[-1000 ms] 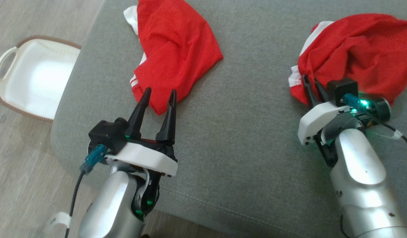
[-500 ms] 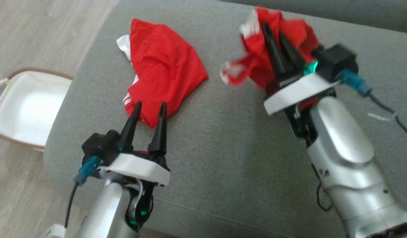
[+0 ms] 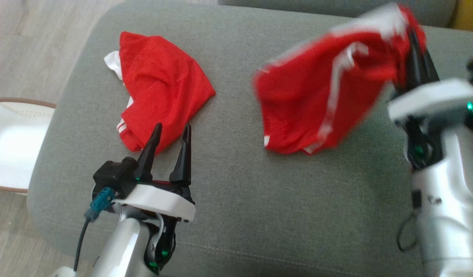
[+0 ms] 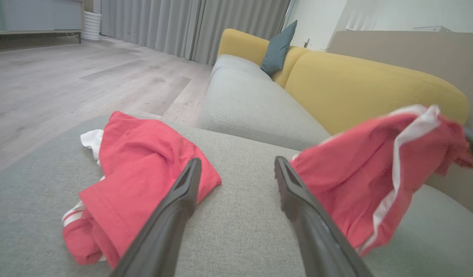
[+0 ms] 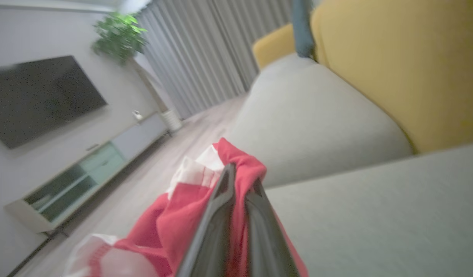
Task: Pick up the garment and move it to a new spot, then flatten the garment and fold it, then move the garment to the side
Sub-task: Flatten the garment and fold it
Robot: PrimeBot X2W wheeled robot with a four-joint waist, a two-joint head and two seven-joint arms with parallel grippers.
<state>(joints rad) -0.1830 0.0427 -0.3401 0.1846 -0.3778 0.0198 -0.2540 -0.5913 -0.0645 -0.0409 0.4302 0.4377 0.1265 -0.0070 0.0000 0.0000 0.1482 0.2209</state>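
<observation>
Red garment, white stripes, hangs in the air over the right half of the grey sofa cushion. It is blurred, and I cannot tell whether its lower hem touches the cushion. Right jaws are clamped tight on its top edge, cloth bunched around both fingers. I read the left jaws as spread wide and holding nothing, tips at the near corner of a second red garment lying crumpled on the cushion's left half. White basket sits on the floor, off the cushion's left side.
</observation>
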